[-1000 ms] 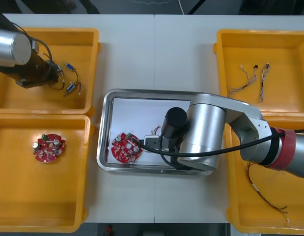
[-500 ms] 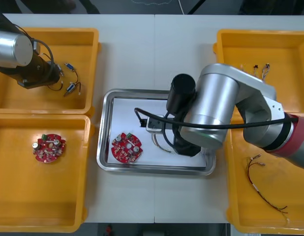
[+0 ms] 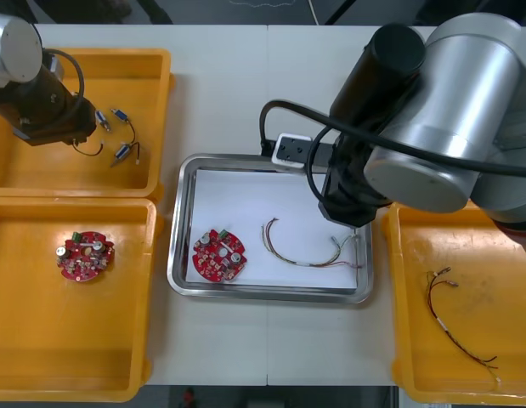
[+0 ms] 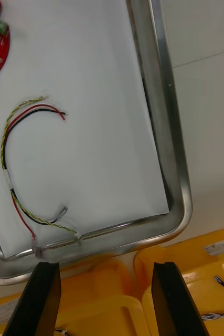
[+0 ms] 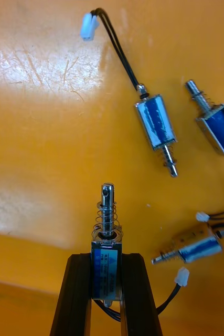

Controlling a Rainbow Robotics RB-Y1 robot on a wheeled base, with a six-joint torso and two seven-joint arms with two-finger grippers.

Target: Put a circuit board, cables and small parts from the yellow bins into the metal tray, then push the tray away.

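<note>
My left gripper point(image 5: 106, 262) is shut on a small metal part point(image 5: 107, 210), a blue body with a spring and pin, just above the floor of the far left yellow bin point(image 3: 42, 174). Three more small metal parts point(image 5: 156, 123) with black leads lie beyond the fingers. The metal tray point(image 3: 182, 255), white inside, holds a round red circuit board point(image 3: 218, 255) and a red and yellow cable point(image 3: 305, 248). My right gripper point(image 4: 107, 299) hangs open over the tray's right rim point(image 4: 169, 131), with that cable point(image 4: 22, 168) lying beyond its fingers.
A second circuit board point(image 3: 86, 255) lies in the near left bin point(image 3: 16, 374). A black cable point(image 3: 458, 327) lies in the near right bin point(image 3: 407, 374). The right arm point(image 3: 432, 110) covers the far right bin. A blue and white cable point(image 4: 216, 315) shows beside the right finger.
My left gripper has shut on the small metal part. The right arm has risen and swung back right from inside the tray, leaving the red and yellow cable there.
</note>
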